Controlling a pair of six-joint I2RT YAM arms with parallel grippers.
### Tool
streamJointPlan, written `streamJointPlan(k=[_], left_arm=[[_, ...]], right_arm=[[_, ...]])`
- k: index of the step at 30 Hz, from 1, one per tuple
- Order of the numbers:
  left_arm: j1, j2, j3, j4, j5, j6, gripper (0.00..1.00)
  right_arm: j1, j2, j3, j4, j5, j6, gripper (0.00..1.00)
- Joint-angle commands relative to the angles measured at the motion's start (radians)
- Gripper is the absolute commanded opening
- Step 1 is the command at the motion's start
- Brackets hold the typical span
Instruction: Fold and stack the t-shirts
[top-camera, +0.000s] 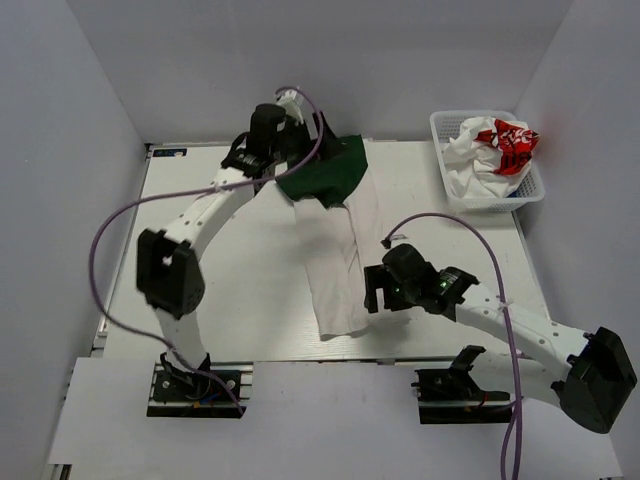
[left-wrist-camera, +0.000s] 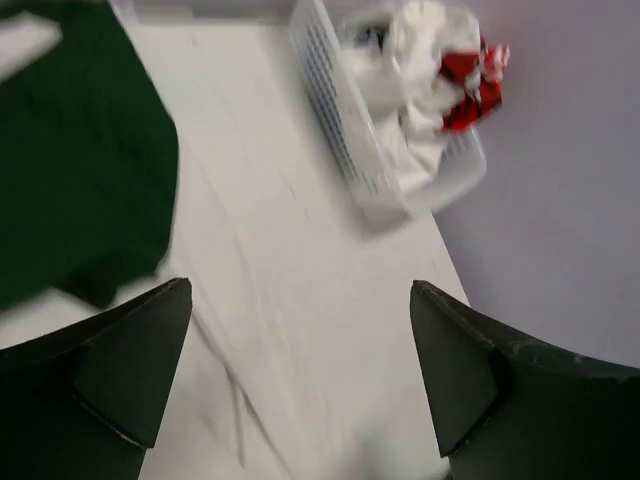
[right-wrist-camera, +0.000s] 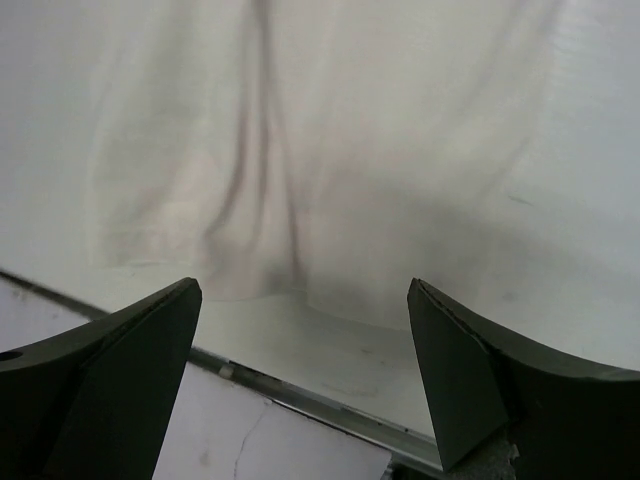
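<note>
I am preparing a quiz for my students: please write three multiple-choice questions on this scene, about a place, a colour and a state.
1. Where does the white tee with red print lie?
A) in the basket
B) flat on the table
C) draped over an arm

2. What colour is the sleeve of the off-white t-shirt?
A) red
B) dark green
C) yellow

3. How is the right gripper?
A) shut on the t-shirt
B) shut, empty
C) open, holding nothing

1 A: it is bunched inside the basket.
2 B: the far sleeve is dark green.
3 C: its fingers stand wide apart.
</note>
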Motion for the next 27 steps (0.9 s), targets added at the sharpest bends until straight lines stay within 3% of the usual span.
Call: streamJointPlan(k=[1, 3, 6, 9, 11, 14, 17, 25, 27], left_arm=[[-0.061, -0.203, -0.347, -0.205, -0.048, 0.004, 1.0], [-0.107, -0.359, -0.6, -0.189, -0.06, -0.04, 1.0], [-0.171, -0.484, -0.859, -0.218, -0.061, -0.105, 1.0], [-0.231, -0.596, -1.013, -0.279, -0.061, -0.169, 1.0], [-0.265, -0.653, -1.073, -0.28, -0.061, -0.203, 0.95], [-0.322, -0.678, -1.202, -0.22, -0.018, -0.261, 0.85], [-0.371, -0.643, -1.228, -0.146, 0.013, -0.283, 0.78], [-0.466, -0.465, -1.138, -0.116, -0.011, -0.271, 0.62], [-0.475, -0.416, -1.129, -0.116, -0.011, -0.26, 0.51]], right_arm=[[-0.073, -0.022, -0.008, -0.138, 0.108, 0.157, 0.9], [-0.095, -0.043, -0.046, -0.152, 0.108, 0.166, 0.9], [-0.173, -0.076, -0.105, -0.126, 0.07, 0.153, 0.9], [-0.221, -0.066, -0.139, -0.11, -0.019, 0.131, 0.9], [-0.238, -0.062, -0.172, -0.091, -0.058, 0.11, 0.9], [-0.279, -0.066, -0.211, -0.038, -0.116, 0.091, 0.82], [-0.311, -0.06, -0.249, 0.001, -0.181, 0.074, 0.71], [-0.366, -0.054, -0.301, 0.093, -0.266, 0.021, 0.68], [-0.374, -0.048, -0.306, 0.114, -0.268, 0.01, 0.63]])
